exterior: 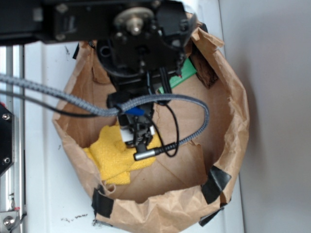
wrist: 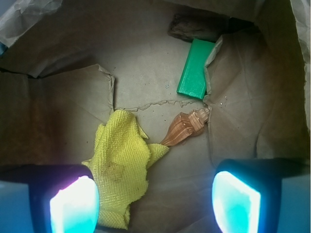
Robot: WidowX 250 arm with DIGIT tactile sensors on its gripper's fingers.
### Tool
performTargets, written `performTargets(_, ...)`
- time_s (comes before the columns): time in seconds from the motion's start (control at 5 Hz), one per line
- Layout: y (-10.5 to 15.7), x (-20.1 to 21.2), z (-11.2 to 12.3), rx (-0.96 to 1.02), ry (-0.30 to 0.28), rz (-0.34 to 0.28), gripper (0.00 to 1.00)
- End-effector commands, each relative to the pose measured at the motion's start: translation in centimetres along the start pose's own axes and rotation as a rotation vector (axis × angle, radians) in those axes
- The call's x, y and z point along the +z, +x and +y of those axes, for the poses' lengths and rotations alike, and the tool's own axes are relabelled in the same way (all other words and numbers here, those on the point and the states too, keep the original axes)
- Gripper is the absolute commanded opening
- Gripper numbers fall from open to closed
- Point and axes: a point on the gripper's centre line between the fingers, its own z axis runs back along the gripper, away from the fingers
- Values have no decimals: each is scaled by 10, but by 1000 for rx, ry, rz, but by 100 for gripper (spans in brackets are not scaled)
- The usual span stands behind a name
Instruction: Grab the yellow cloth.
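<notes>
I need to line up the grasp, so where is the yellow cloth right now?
In the wrist view the yellow cloth lies lower left on the brown paper floor, beside the orange-brown ridged object, its lower edge behind one finger of the open gripper.

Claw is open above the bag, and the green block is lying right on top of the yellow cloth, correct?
Not quite. The wrist view shows the green block lying apart from the yellow cloth, toward the bag's far side. The claw is open above the bag.
</notes>
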Motion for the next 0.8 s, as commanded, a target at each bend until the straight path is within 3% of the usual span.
performTargets(0.0,27,-56,-14,-4,141,-46,100)
performTargets(0.2,21,-71,-27,-48,127,-78,100)
performTargets(0.4,11,-69,-33,-51,87,-50,100)
performTargets(0.6,3,-63,-30,17,-3,59,100)
